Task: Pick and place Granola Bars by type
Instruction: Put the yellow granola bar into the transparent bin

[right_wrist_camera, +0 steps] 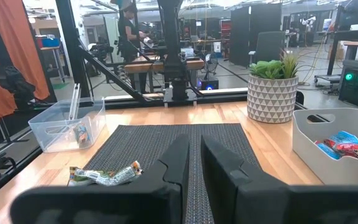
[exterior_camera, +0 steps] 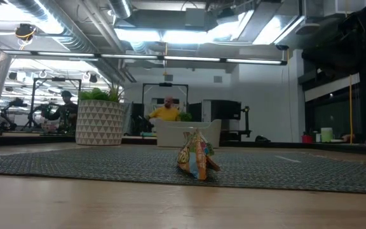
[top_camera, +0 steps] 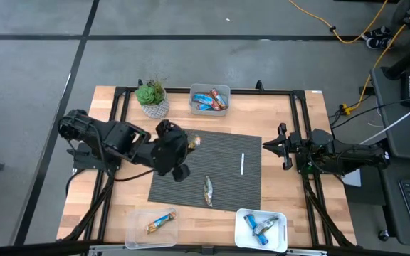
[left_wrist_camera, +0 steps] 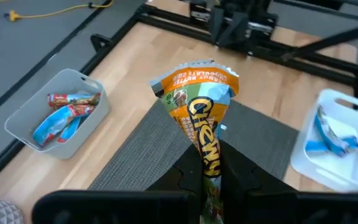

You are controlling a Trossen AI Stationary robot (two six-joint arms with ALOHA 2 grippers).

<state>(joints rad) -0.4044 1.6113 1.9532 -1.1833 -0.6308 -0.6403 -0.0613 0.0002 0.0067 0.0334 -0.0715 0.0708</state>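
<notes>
Left hand (top_camera: pixel 189 144) is clenched on an orange bar (left_wrist_camera: pixel 199 118), held above the mat (top_camera: pixel 226 153). A second bar (top_camera: pixel 208 190) lies on the mat. Right hand (top_camera: pixel 270 146) rests at the counter's (top_camera: pixel 283 192) right edge, fingers nearly closed, holding nothing.

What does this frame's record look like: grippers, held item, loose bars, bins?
left gripper: shut on an orange-and-blue bar, raised over the mat
right gripper: empty, at the table's right edge
loose bar: on the mat
grey bin: red-and-blue bars
clear bin: one orange bar
white bin: blue bars
</notes>
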